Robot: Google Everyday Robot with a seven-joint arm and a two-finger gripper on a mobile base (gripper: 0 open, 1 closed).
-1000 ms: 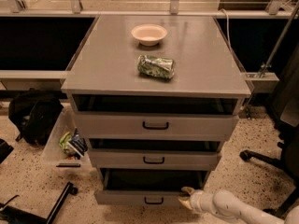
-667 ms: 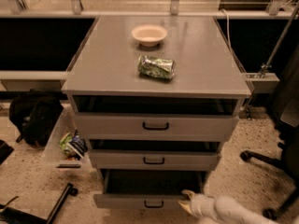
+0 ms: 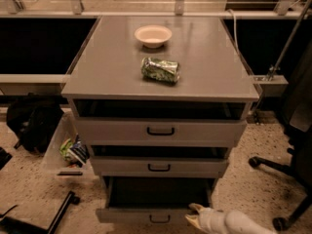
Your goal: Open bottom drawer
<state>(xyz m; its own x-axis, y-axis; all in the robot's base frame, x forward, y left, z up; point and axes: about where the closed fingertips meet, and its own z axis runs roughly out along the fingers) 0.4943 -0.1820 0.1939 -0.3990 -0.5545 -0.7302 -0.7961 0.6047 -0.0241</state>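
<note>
Claw (image 3: 196,215): pale cream-yellow, tapered, glossy; sits at bottom edge of view, right of centre. Arm (image 3: 237,224) behind it: white, smooth, rounded tube shell, thicker than claw. Faint shadowed seam where both join.

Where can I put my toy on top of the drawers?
The cabinet top has bare room left and right of the bowl and the crushed can, and along its front edge. Between bowl and can it is tight. Down low, the tool sits at the bottom drawer front's right end, so that spot is crowded.
</note>
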